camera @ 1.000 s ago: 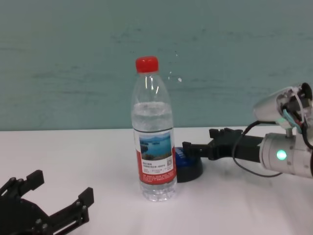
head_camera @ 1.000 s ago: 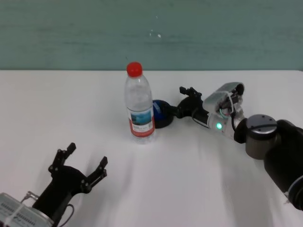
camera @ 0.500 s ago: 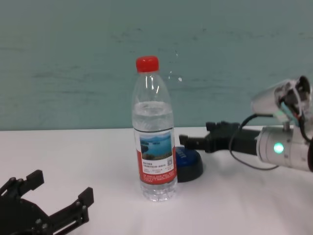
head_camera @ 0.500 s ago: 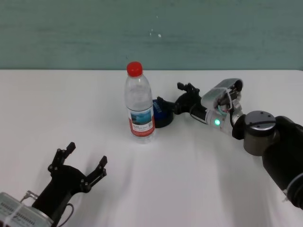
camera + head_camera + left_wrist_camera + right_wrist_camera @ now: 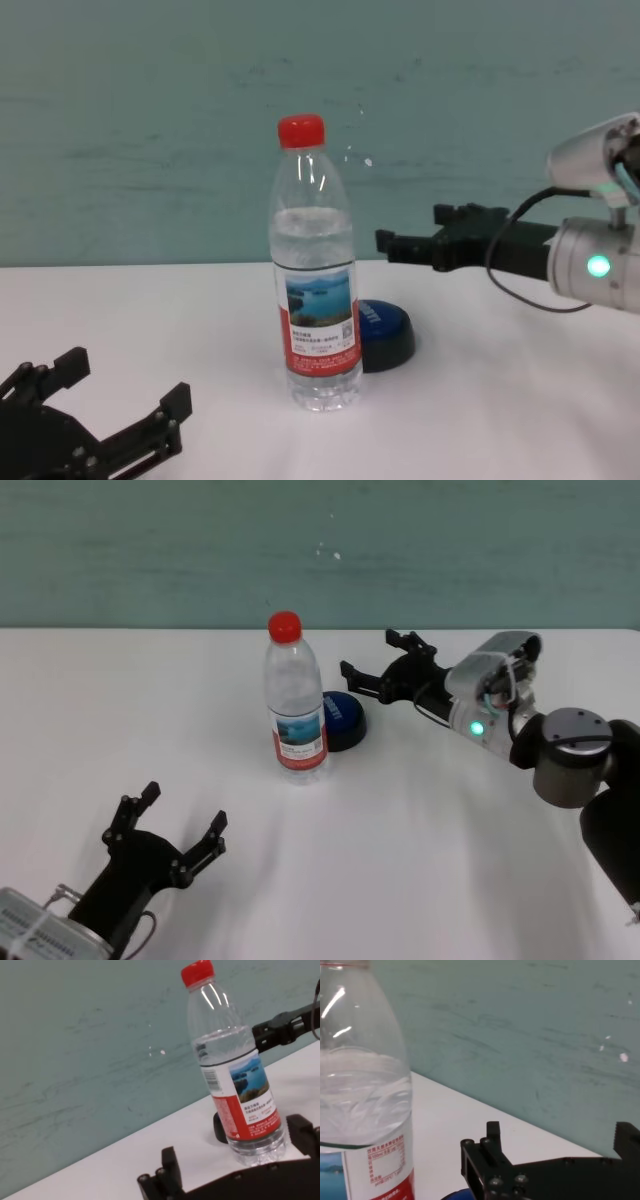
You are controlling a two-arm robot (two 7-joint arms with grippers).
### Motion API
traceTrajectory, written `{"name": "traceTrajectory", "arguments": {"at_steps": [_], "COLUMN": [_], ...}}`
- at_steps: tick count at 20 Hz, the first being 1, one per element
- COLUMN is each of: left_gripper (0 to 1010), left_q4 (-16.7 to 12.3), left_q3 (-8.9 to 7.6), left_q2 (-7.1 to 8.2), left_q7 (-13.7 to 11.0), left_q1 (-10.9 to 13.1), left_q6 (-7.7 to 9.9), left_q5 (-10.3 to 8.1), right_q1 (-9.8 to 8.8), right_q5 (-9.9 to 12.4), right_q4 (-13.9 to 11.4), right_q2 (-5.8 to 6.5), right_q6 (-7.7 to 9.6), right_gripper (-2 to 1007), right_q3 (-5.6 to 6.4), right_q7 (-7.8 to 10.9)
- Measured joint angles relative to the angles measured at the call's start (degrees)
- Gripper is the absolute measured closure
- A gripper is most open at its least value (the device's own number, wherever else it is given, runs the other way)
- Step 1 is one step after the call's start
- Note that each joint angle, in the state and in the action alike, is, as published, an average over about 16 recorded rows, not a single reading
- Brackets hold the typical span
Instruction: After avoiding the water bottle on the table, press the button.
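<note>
Nearest item: my left gripper (image 5: 168,832), parked low over the counter (image 5: 420,860) at about 7 o'clock from the water bottle (image 5: 295,702), fingers spread wide and pinching nothing, well apart from all else. Next item: the water bottle, upright mid-counter, red cap screwed on, clear water filling it to roughly the shoulder, with air above; labelled with a lake photo over a red band. Next item: the button (image 5: 343,718), blue dome on a black base, sitting on the counter just behind the bottle at about 2 o'clock from it, partly hidden by it in the chest view. Farthest item: my right gripper (image 5: 376,670), raised above the counter at about 1 o'clock from the button, fingers spread, empty, pointing toward the bottle's upper half. Risks, as I judge them: the button lies so close to the bottle that a descent drifting toward 9 o'clock could clip the bottle's shoulder with a spread finger and topple it, since it is tall and narrow-based; an off-centre press could skid the button into the bottle's foot.
</note>
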Motion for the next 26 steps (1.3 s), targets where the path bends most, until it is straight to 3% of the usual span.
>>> {"name": "traceTrajectory", "arguments": {"at_steps": [13, 26], "left_gripper": [10, 10], "left_q4": [0.00, 0.00], "left_q3": [0.00, 0.00], "left_q2": [0.00, 0.00], "left_q7": [0.00, 0.00], "left_q1": [0.00, 0.00], "left_q6": [0.00, 0.00], "left_q5": [0.00, 0.00], "right_q1": [-6.68, -18.67], "right_q5": [3.03, 8.22], "right_q4": [-11.87, -28.29], "right_q2": [5.14, 11.82], "right_q6": [2.57, 5.06], "right_gripper": [1, 1], "right_q3": [2.20, 5.97], "right_q7": [-1.98, -3.57]}}
